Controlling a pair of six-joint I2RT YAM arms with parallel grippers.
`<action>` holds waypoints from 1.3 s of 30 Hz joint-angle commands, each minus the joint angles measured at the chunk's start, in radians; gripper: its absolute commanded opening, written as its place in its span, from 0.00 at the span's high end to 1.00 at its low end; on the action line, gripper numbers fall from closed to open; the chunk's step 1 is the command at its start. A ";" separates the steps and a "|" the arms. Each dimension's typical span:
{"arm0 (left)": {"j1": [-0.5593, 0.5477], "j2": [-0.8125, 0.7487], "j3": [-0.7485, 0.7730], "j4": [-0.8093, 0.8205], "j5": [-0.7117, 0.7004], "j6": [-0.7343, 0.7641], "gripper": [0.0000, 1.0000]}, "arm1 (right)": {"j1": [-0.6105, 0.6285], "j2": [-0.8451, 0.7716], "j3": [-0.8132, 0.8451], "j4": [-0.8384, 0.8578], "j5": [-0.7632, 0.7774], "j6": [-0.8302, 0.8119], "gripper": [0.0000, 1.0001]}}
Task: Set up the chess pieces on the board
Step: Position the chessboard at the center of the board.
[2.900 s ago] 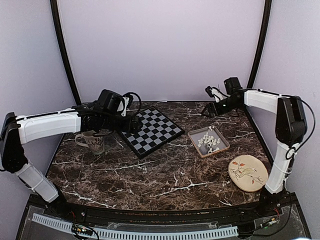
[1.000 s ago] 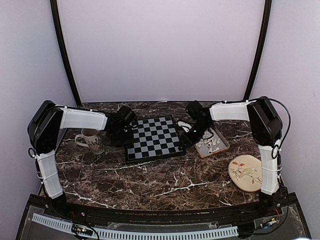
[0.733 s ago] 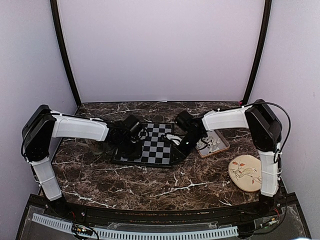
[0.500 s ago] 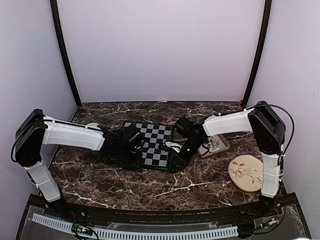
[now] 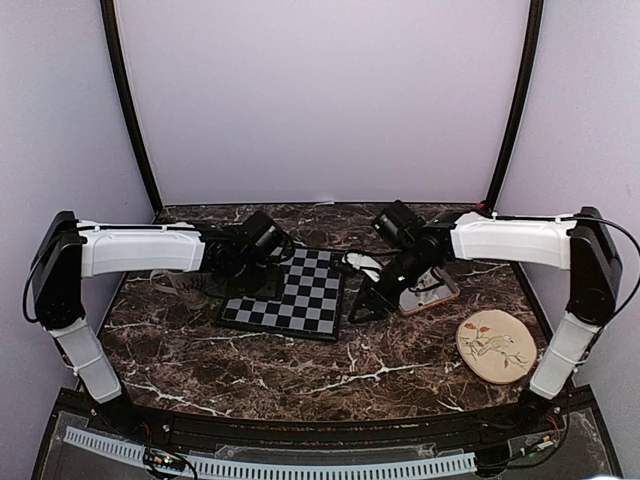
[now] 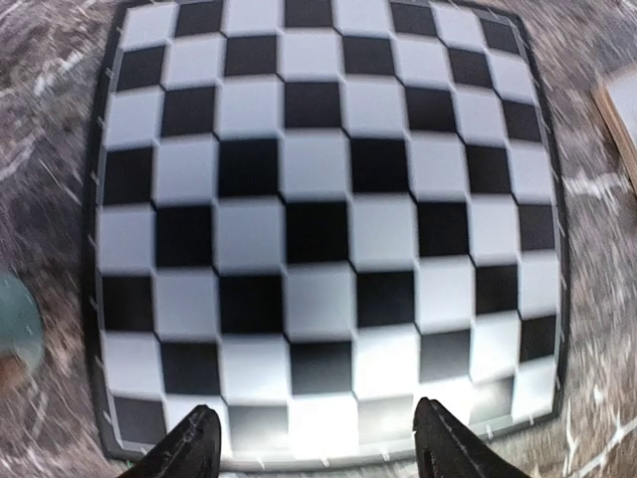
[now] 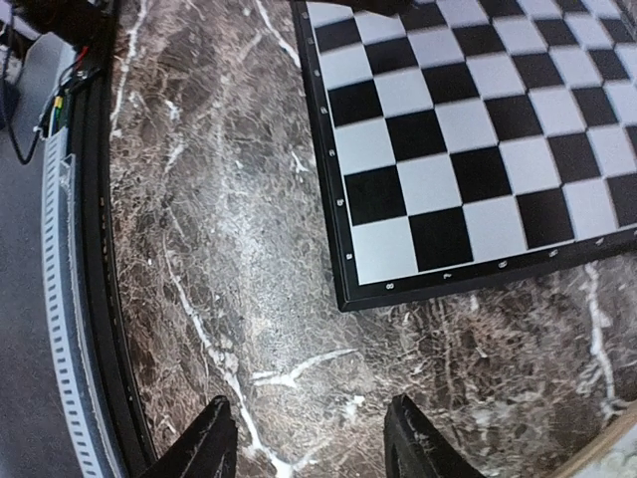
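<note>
Board lies flat on the counter, centre, between the two arms; all squares in view are bare. No piece placed yet, so the task is judged to be at its very start.

Left gripper: fingers spread, nothing between them, hovering over the near rim of the board. Right gripper: fingers spread, empty, over bare counter just off the board's corner.

Chess pieces: not on the board. They probably sit in the tray just right of the board, but in the top view the right arm covers most of it and no piece can be made out.

Step in hand, as judged: go for the first piece. The right arm is the nearer one to the tray.

Notes for doing it well:
- Pieces are small. Come straight down on one standing apart from its neighbours and close low on its body.
- Lift clear of the tray wall before crossing.
- Set it down upright in the middle of a back-row square.
- Keep the left arm off the board meanwhile, to avoid nudging it.
</note>
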 commanded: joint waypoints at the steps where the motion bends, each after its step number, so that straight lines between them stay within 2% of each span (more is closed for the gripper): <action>1: 0.115 0.078 0.103 0.004 0.002 0.113 0.30 | -0.102 -0.176 -0.101 0.096 -0.077 -0.080 0.46; 5: 0.201 0.184 0.226 0.014 0.060 0.194 0.29 | -0.282 -0.317 -0.220 0.188 -0.209 -0.082 0.35; 8: 0.265 0.273 0.336 -0.011 0.074 0.262 0.29 | -0.361 -0.387 -0.311 0.272 -0.272 -0.092 0.30; 12: 0.324 0.373 0.450 -0.041 0.120 0.281 0.28 | -0.380 -0.423 -0.304 0.253 -0.177 -0.138 0.28; 19: 0.391 0.470 0.491 0.016 0.229 0.333 0.28 | -0.385 -0.424 -0.314 0.234 -0.181 -0.173 0.27; 26: 0.398 0.536 0.491 0.035 0.282 0.394 0.29 | -0.396 -0.474 -0.349 0.261 -0.114 -0.191 0.26; 31: 0.391 0.533 0.459 0.032 0.384 0.408 0.37 | -0.402 -0.474 -0.355 0.263 -0.101 -0.202 0.26; 39: 0.295 0.448 0.303 0.061 0.389 0.370 0.39 | -0.402 -0.462 -0.357 0.262 -0.104 -0.211 0.26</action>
